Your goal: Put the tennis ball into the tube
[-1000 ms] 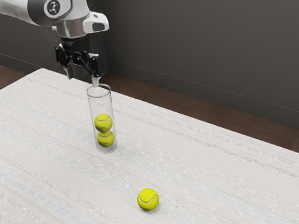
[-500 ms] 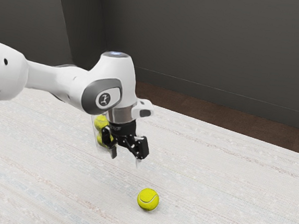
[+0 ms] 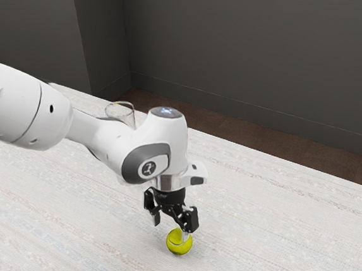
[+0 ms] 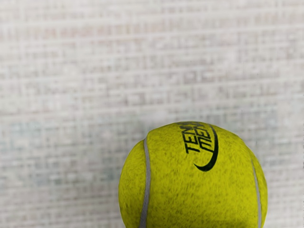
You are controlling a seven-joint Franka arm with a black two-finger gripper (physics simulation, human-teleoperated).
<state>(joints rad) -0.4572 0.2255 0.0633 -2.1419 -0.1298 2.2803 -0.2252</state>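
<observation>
Table [image 3: 275, 213] first: pale, streaky top, w/ the ball on it. Arm [image 3: 104, 138] reaches out over it from the ext. view's left & hides most of the tube [image 3: 121, 114]; only the upper end shows past it, mouth up, well apart from the gripper [image 3: 170, 227].

Gripper is low over the ball [image 3: 174, 246], pointing down, jaws apart, nothing gripped. In the ext. view one finger [image 3: 191, 219] overlaps the ball's upper side; the other stands off toward that view's left. Depth is hard to judge here, so can't say for sure if either touches, or if the ball is centred btwn them.

Ball lies outside the tube, prob. resting on the table; its dark print [image 4: 204, 142] faces up in the wrist view.

Step in hand, I'd say: approach for the pick. Next: centre over the ball, go down a bit w/ a finger each side, then close. Risk: an off-centre descent could push the ball & set it rolling. Lift, carry & drop into the tube remain to do.
</observation>
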